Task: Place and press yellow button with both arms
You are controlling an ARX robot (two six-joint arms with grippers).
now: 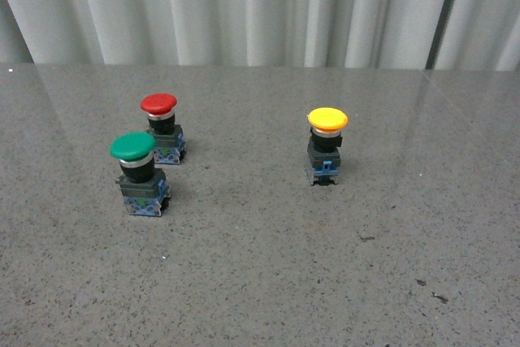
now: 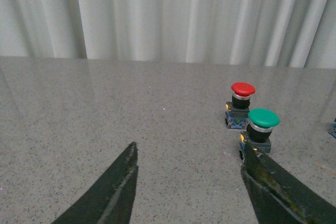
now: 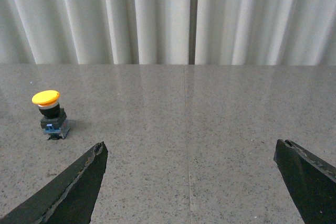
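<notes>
On the grey speckled stone table (image 1: 260, 282), a green-capped push-button (image 1: 134, 170) and a red-capped push-button (image 1: 161, 127) are seen at left. The small yellow mushroom-capped push-button (image 1: 326, 148) stands upright right of centre, well apart from both. It is judged light, rigid and easily toppled, and is best gripped by its black body. The left gripper (image 2: 189, 182) and right gripper (image 3: 191, 182) are spread wide, with nothing held.

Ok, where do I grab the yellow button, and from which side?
On the yellow button, probably the black body below the cap, coming in low from the robot's side with the open right gripper: it stands upright and its wider cap overhangs the body.
</notes>
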